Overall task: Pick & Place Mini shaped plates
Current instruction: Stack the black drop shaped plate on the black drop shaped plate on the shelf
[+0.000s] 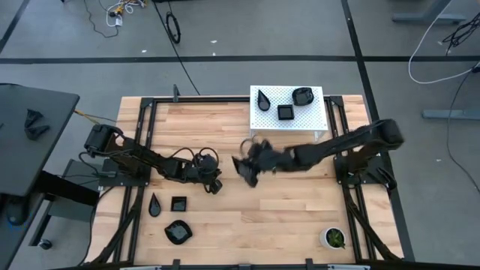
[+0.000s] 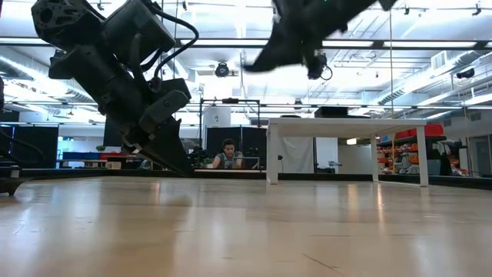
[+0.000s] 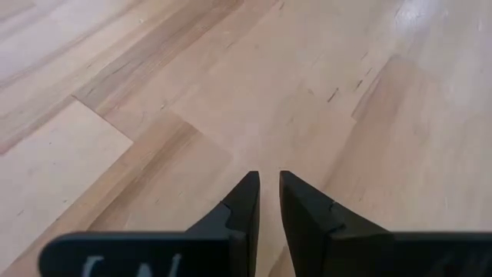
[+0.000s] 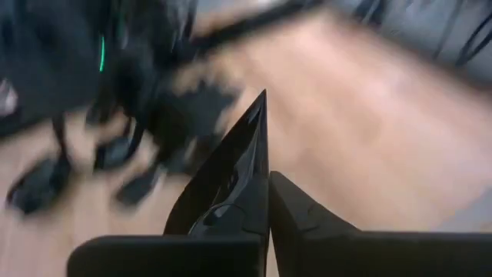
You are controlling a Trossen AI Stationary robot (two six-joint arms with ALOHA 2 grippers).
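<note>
Glossy black, the mini shaped plates sit in two groups in the high view: three on the white perforated stand (image 1: 289,109) at the far side of the wooden table (image 1: 300,210), namely a teardrop plate (image 1: 263,99), a square plate (image 1: 285,112) and a rounded plate (image 1: 302,96), and three more on the bare wood at the near left, a second teardrop (image 1: 154,204), a second square (image 1: 178,202) and a second rounded one (image 1: 178,232). The right gripper (image 1: 246,166) hangs over the middle of the table, and its wrist view shows the fingers closed on a shiny black pointed piece (image 4: 242,165), which I judge to be a teardrop plate held on edge. The step in hand looks like the carry, with the plate lifted clear of the table; which group it is bound for cannot be told from here. The next move calls for bringing it over a free spot, lowering it until it lies flat, and only then letting go. The left gripper (image 3: 265,204) waits low over bare wood just left of centre, its fingers narrow with a slim gap and nothing between them. Much of the right wrist view is smeared, so the dark shapes beyond the held piece are hard to name, and the low view cuts off the right arm at the top and hides most of the plates. A small white pot with a plant (image 1: 334,238) stands at the near right corner.
</note>
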